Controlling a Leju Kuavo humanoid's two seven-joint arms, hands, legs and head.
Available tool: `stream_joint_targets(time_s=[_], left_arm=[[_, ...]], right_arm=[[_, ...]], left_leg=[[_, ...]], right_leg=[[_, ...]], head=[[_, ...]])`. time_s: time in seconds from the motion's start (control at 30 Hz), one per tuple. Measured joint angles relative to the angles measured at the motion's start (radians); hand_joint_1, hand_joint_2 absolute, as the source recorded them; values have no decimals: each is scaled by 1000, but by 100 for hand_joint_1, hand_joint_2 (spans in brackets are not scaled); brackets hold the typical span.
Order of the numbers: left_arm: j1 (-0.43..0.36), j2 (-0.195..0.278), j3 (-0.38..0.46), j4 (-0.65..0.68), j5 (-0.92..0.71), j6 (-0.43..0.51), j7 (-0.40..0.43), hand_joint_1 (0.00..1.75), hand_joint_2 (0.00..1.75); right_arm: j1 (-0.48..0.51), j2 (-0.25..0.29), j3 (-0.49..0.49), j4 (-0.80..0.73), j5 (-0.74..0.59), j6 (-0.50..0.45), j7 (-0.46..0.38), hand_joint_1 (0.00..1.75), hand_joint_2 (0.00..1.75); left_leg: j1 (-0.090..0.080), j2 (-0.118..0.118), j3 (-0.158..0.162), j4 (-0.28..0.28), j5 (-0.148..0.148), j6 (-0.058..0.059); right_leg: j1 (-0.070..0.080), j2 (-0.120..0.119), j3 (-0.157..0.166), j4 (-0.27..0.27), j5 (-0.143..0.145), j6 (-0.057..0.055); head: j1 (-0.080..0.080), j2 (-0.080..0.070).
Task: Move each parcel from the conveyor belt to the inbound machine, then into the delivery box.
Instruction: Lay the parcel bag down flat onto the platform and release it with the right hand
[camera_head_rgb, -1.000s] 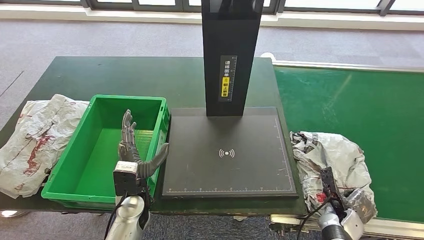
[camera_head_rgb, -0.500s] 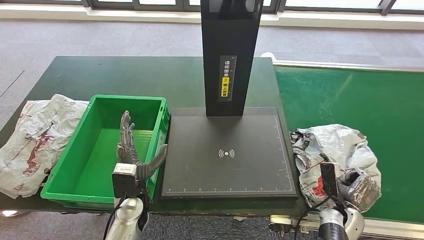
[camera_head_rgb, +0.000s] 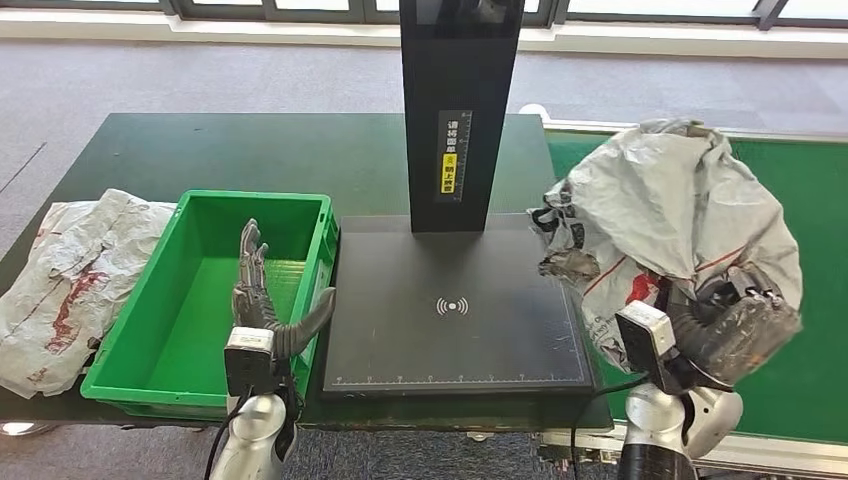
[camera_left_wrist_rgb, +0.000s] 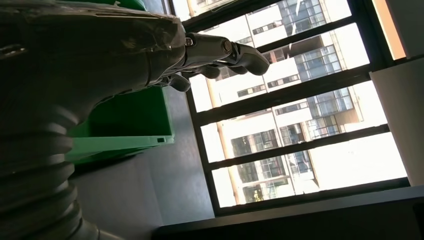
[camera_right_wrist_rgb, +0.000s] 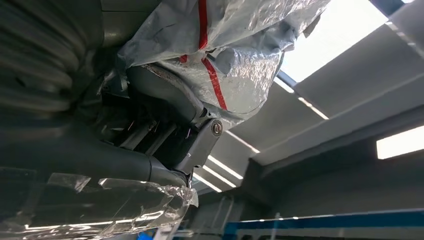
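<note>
My right hand (camera_head_rgb: 735, 325) grips a crumpled grey plastic parcel (camera_head_rgb: 670, 215) with red markings and holds it up above the right edge of the black inbound machine plate (camera_head_rgb: 455, 305), over the green conveyor belt (camera_head_rgb: 790, 230). The right wrist view shows the same parcel (camera_right_wrist_rgb: 225, 55) draped over the hand's fingers (camera_right_wrist_rgb: 170, 107). My left hand (camera_head_rgb: 262, 290) stands upright with straight, spread fingers over the green delivery box (camera_head_rgb: 195, 295), holding nothing. In the left wrist view the left hand (camera_left_wrist_rgb: 165, 45) reaches out beside the box wall (camera_left_wrist_rgb: 125, 130).
A second crumpled white parcel (camera_head_rgb: 70, 280) with red print lies on the dark table left of the box. The machine's black column (camera_head_rgb: 460, 110) rises behind the plate. Grey carpet floor lies beyond the table.
My right hand has lifted the grey parcel off the belt, from low at the front right to high above the plate's right edge. The left hand has stayed put.
</note>
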Motion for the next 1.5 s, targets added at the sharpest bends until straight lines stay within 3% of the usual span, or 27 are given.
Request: stream_joint_targets(time_s=[0.2, 0.53, 0.67, 0.87, 1.0, 1.5], left_arm=[[1, 0, 0, -6, 1, -6, 0, 0, 175], [-1, 3, 0, 3, 19, -40, 0, 0, 175], [-2, 3, 0, 8, 20, -41, 0, 0, 175], [-3, 3, 0, 17, 21, -41, 0, 0, 175], [-3, 3, 0, 20, 18, -40, 0, 0, 175], [4, 3, 0, 12, 1, -13, 0, 0, 175]], right_arm=[[9, -6, 131, -27, -33, 28, 1, 175, 175], [95, -24, 340, -45, -87, 218, 2, 169, 175], [105, -26, 366, -44, -63, 243, 23, 6, 175], [88, -28, 367, 55, 43, 296, 138, 0, 175], [67, -28, 361, 152, 71, 294, 147, 0, 0], [17, -23, 327, 282, 98, 270, 153, 0, 0]], left_leg=[[0, 0, 0, 0, 0, 0], [0, 0, 0, 0, -1, 0], [0, 0, 0, 0, -1, 0], [0, 0, 0, 0, 0, 0], [0, 0, 0, 0, 0, 0], [0, -1, -1, 0, -1, 0]], right_leg=[[0, 0, 1, 0, 0, 0], [0, 0, 0, 0, -1, 0], [0, 0, 0, 0, -1, 0], [0, 0, 0, 0, -1, 0], [1, 0, 0, 0, 0, -1], [0, 0, 0, 0, -1, 0]], head=[[0, 0], [0, 0], [0, 0], [0, 0], [0, 0], [0, 0]])
